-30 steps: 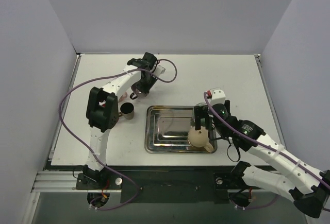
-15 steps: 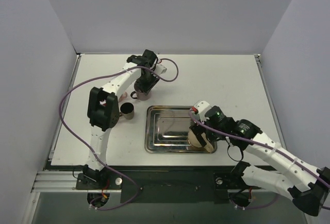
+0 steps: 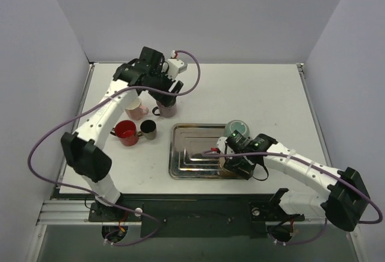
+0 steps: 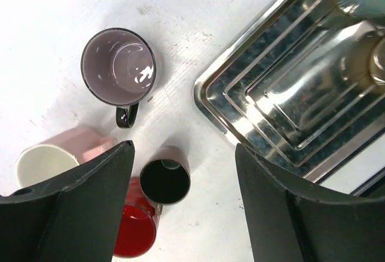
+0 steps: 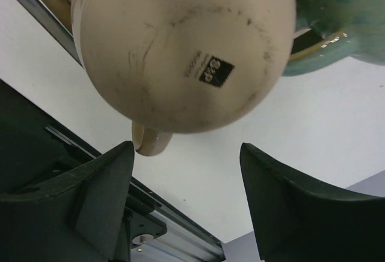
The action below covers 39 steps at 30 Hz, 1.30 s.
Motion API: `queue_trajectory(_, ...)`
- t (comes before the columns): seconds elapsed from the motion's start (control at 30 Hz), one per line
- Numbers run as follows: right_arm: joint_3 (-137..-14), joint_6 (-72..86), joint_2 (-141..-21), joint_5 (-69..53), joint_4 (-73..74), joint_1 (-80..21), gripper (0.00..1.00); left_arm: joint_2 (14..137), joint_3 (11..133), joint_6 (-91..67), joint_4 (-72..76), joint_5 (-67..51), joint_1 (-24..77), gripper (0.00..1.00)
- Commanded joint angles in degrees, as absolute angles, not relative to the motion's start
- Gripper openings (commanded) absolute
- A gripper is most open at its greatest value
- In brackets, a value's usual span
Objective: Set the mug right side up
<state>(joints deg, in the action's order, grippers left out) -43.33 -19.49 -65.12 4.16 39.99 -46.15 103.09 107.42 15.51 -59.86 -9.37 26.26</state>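
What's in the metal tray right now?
An upside-down cream mug, stamped base showing, and a teal mug beside it at the metal tray's right end. From above, the right pincer covers the cream mug; its inside is hidden.

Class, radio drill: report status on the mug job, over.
Left end effector open, above dark mug. Right end effector open, facing cream mug, base-up. Teal mug crowds it.

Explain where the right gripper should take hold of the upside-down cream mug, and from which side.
Probably the handle, from above: the cream mug sits base up, its handle near the space between the open fingers of the right gripper. Come in on the handle side and avoid the teal mug beside it.
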Motion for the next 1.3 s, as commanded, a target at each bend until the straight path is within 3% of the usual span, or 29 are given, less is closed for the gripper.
queue_trajectory(0.0, -42.4, -19.7, -70.2, 3.1, 38.7, -46.5, 0.63, 93.9, 99.7, 14.7, -54.4, -13.5, 25.8, 0.78)
queue_trajectory(0.1, -43.0, -19.6, -73.4, 2.5, 38.1, -46.7, 0.62, 89.7, 95.7, 14.2, -52.6, -13.7, 25.5, 0.79)
queue_trajectory(0.2, -43.6, -19.1, -76.2, 1.0, 36.8, -47.0, 0.43, 87.2, 93.8, 13.4, -51.2, -14.2, 24.8, 0.79)
queue_trajectory(0.3, -43.7, -19.9, -77.4, -1.4, 36.9, -49.1, 0.38, 85.0, 92.6, 13.2, -51.5, -14.9, 24.5, 0.79)
queue_trajectory(0.47, -44.6, -19.3, -78.9, -0.5, 37.4, -50.5, 0.01, 83.1, 91.9, 13.2, -52.0, -15.3, 24.1, 0.79)
queue_trajectory(0.7, -49.4, -11.4, -73.8, 3.6, 34.2, -50.5, 0.00, 82.4, 92.2, 12.9, -54.7, -20.6, 22.6, 0.79)
queue_trajectory(0.8, -51.0, -6.8, -69.4, 3.7, 30.6, -50.4, 0.00, 82.1, 93.9, 12.6, -57.2, -28.9, 19.9, 0.79)
queue_trajectory(1.0, -46.2, 6.1, -55.7, 0.4, 5.9, -50.7, 0.00, 79.7, 94.8, 11.3, -59.4, -41.6, 18.6, 0.79)
queue_trajectory(1.27, -49.9, 15.9, -51.9, -1.2, -14.5, -51.5, 0.00, 73.3, 89.0, 0.4, -47.5, -63.2, 18.8, 0.85)
